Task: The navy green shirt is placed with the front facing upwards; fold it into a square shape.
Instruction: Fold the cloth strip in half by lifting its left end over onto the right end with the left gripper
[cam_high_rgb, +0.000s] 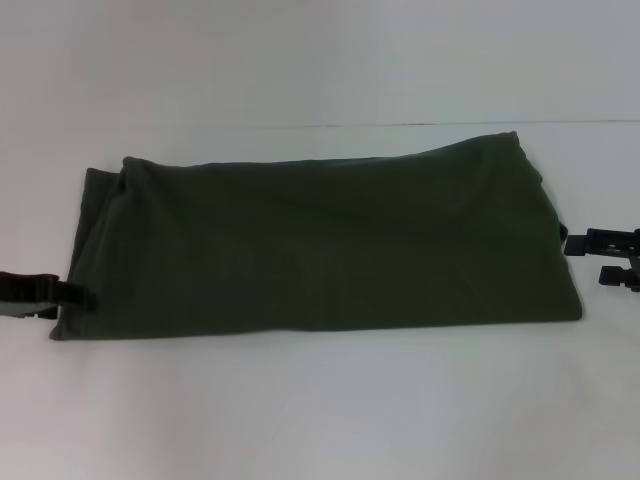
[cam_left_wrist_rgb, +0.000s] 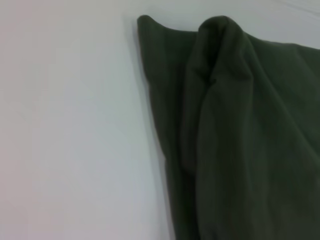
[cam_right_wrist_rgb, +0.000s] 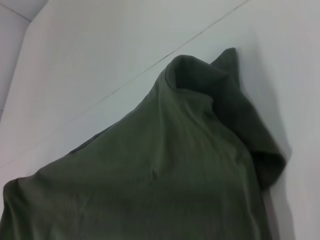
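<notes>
The navy green shirt lies flat in the middle of the white table. It is folded into one long wide strip, longer from side to side than from front to back. No words, letters or label show on the cloth that faces up; it is plain dark green all over. At the shirt's left end the cloth is bunched into a soft raised fold, and at its right end a corner sticks up a little.

The left gripper is low at the shirt's left front corner, its black tip touching the edge of the cloth. I cannot tell if it is pinching the cloth, but it is partly open. The right gripper is just beside the shirt's right edge, not touching it, with its two black fingers apart and nothing between them.
</notes>
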